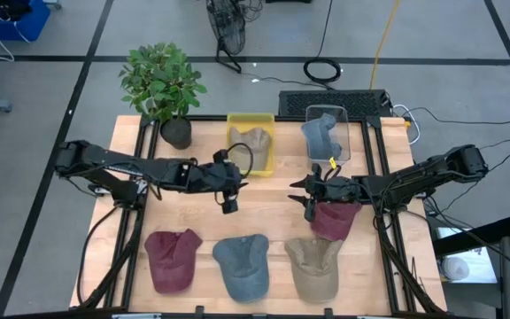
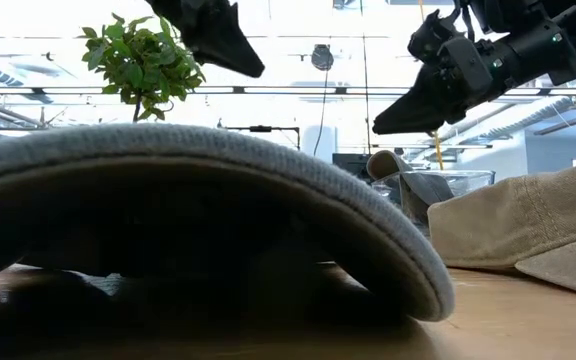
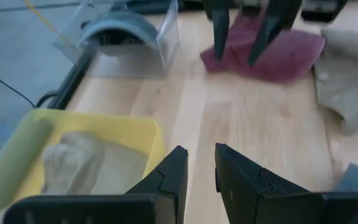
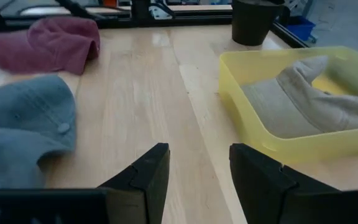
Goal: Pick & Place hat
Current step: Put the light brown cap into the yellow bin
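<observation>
Three caps lie in a row near the table's near edge: maroon point(image 1: 171, 259), blue-grey point(image 1: 243, 264) and tan point(image 1: 314, 266). A second maroon cap point(image 1: 336, 220) lies flat on the wood just behind the tan one. My right gripper point(image 1: 302, 193) hovers open above the left edge of this maroon cap point(image 3: 272, 53), its fingers pointing toward the table's left. My left gripper point(image 1: 237, 184) hangs in the air over the table's middle, narrowly open point(image 3: 199, 171), facing the right gripper. Neither touches anything.
A yellow bin point(image 1: 264, 164) at the far side holds a tan cap point(image 4: 309, 106). Beside it, a clear bin point(image 1: 343, 120) holds a grey-blue cap point(image 1: 319, 137). A potted plant point(image 1: 162, 84) stands at the far left corner. Bare wood point(image 1: 268, 208) lies between the grippers.
</observation>
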